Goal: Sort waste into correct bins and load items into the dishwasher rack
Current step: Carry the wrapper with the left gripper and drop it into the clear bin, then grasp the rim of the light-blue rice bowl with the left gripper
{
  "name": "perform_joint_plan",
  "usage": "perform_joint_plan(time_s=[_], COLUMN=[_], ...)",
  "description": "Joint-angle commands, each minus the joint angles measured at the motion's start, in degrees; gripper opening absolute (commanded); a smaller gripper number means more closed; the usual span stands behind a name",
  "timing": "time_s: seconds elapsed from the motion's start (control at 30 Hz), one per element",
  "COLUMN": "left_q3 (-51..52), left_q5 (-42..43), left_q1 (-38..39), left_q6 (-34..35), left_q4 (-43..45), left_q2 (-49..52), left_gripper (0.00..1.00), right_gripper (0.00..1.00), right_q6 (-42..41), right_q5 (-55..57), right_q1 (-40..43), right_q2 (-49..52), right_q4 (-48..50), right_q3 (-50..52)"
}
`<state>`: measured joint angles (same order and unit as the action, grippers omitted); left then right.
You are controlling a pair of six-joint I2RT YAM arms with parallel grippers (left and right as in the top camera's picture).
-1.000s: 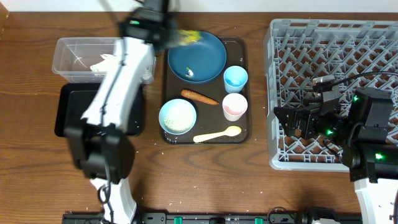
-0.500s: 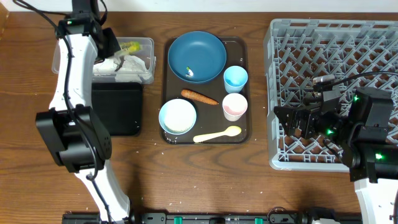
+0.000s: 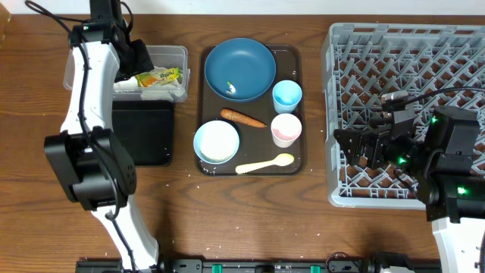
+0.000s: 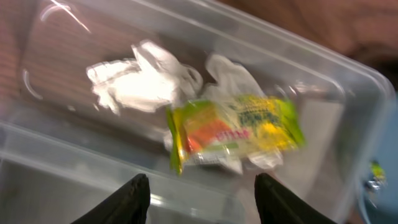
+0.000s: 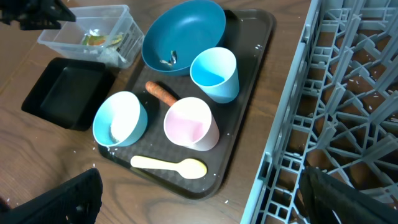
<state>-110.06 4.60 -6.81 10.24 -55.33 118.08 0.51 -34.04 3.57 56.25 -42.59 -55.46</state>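
The wrapper [image 3: 161,76] and tissue [image 4: 137,84] are lying in the tub [image 3: 179,51], behind the shallow tray [image 3: 144,133]. The serving tray [image 3: 254,148], carrying plate [image 3: 239,68], bowl [image 3: 217,142] and spoon [image 3: 264,163], is sitting between them and the rack [image 3: 402,61].

We see the yellow-green snack wrapper [image 4: 233,130] lying flat on crumpled white tissue [image 4: 134,84] inside the clear tub [image 4: 336,118], black tray [image 3: 144,136] just beside it, orange carrot [image 3: 242,117] between dark blue plate [image 3: 242,64] and light blue bowl [image 3: 217,142], grey rack [image 3: 394,53] well apart.
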Motion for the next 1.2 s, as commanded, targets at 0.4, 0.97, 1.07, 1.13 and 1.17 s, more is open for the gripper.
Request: perform_joint_plan(time_s=[0.4,0.97,1.07,1.13,1.17], left_q3=[3.3,30.8,32.6,33.7,34.2], left_q5=[2.4,0.2,-2.1,-2.1,-2.1], left_q1=[18.0,34.5,34.9,34.9,34.9], left_q6=[6.8,12.8,12.8,12.8,12.8], left_q4=[-14.5,9.5,10.8,12.1,12.4], left_q2=[-8.8,-8.8,-8.8,-8.7,-8.7], left_gripper=[0.57,0.51,0.51,0.5,0.48], right_gripper=[0.99,0.99,0.99,0.99,0.99], right_q6=[0.4,0.3,-0.1,-0.3,-0.7], right_q5=[-0.5,-0.5,-0.5,-0.5,-0.5], right_q1=[0.2,0.2,0.2,0.2,0.1], right_q2=[-0.1,-0.1,-0.1,-0.1,-0.1], right_q4=[0.4,0.6,0.6,0.6,0.6], right_q3=[-1.2,-1.2,-1.2,-1.2,-1.2])
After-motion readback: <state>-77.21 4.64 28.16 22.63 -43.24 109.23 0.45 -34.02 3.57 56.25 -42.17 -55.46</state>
